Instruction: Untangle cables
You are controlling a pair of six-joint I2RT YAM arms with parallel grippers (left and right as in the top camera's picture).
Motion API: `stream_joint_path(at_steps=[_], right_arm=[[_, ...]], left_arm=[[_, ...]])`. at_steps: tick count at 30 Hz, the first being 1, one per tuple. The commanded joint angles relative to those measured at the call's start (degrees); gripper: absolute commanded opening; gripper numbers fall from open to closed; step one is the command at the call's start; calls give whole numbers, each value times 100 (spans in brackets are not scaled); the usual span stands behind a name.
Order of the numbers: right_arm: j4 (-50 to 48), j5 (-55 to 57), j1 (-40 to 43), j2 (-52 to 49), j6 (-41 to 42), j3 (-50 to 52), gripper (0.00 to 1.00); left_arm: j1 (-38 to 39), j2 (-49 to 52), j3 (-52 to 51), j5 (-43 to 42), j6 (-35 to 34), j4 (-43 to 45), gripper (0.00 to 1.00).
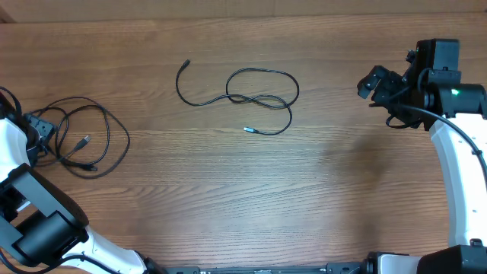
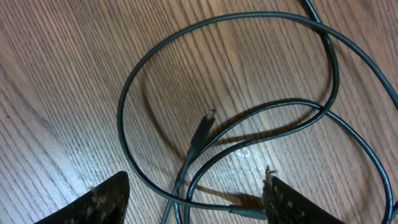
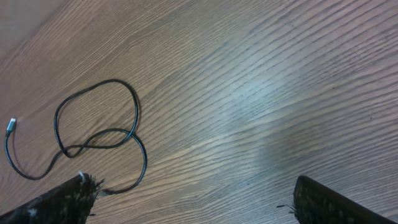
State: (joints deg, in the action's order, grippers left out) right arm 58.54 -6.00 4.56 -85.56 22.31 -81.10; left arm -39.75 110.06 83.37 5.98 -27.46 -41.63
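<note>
Well, the cables lie in two separate places on the wooden surface (image 1: pixel 228 205). One single cable (image 1: pixel 262 71) sits toward the far side, about midway between the two arms. It curls into a loop that crosses itself. One tail swings off to the left and ends in a dark tip (image 1: pixel 186 63), and the other tail ends in a small silvery plug (image 1: pixel 246 130).

The second lot is a loose bundle (image 1: pixel 128 141) of overlapping black loops at the left side, right by the left arm (image 1: pixel 38 221). I count two dark plugs (image 1: pixel 84 141) lying inside its loops, but I cannot tell whether the bundle is one cord or two. Its left part runs in under the arm's dark wrist and is hidden there.

Seen from the left wrist, several strands cross one another and a slim dark plug points up within the big loop. The left jaws stand well apart low over this bundle, with only the two dark fingertips (image 2: pixel 99 202) in view. A strand runs across the gap as far as the right-hand tip, but whether it touches I cannot tell. Nothing is pinched between them.

The right jaws are spread wide and hold nothing. They hang over bare wood to the right of the single cable and well apart from it, and only their tips (image 3: pixel 68 199) show.
</note>
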Motion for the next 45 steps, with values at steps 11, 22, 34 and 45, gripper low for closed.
stream_joint_path(at_steps=[11, 22, 34, 45], right_arm=[[-11, -2, 13, 24, 22, 7, 100], [-11, -2, 13, 24, 22, 7, 100], [-11, -2, 13, 24, 22, 7, 100], [-11, -2, 13, 24, 22, 7, 100]], left_arm=[[686, 155, 72, -752, -39, 33, 4], [2568, 256, 68, -1054, -42, 76, 4], [5501, 297, 68, -1001, 970, 1665, 62], [6341, 1071, 68, -879, 3244, 2476, 56]])
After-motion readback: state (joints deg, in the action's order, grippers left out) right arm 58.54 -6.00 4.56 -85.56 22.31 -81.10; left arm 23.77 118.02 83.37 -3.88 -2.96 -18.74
